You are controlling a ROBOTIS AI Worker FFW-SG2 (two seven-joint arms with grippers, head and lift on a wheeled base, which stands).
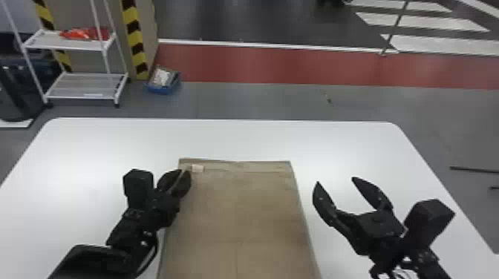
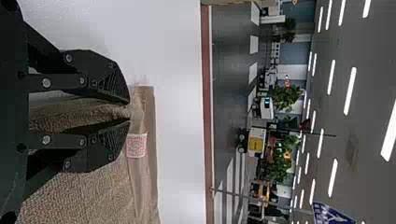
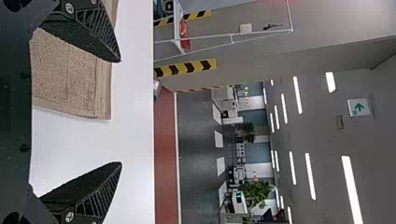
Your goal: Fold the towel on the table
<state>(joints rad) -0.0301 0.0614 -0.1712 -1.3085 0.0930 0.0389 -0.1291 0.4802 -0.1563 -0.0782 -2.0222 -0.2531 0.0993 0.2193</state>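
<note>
Towel (image 1: pixel 241 207) lies mid-table (image 1: pixel 100 148), long axis running away from the robot. Left gripper (image 2: pixel 130 110) is nearly closed, pinching its far left corner; right gripper (image 1: pixel 335 180) is wide open, empty, just off the right edge (likely needs to go left for the far right corner).

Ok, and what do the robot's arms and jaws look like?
The left arm and right arm are black, built of chunky jointed parts. Each has a black block near its jaws, and a dark cable loops along the left one. The jaws are black, flat, tapering to points, with ridges and silvery screws.
</note>
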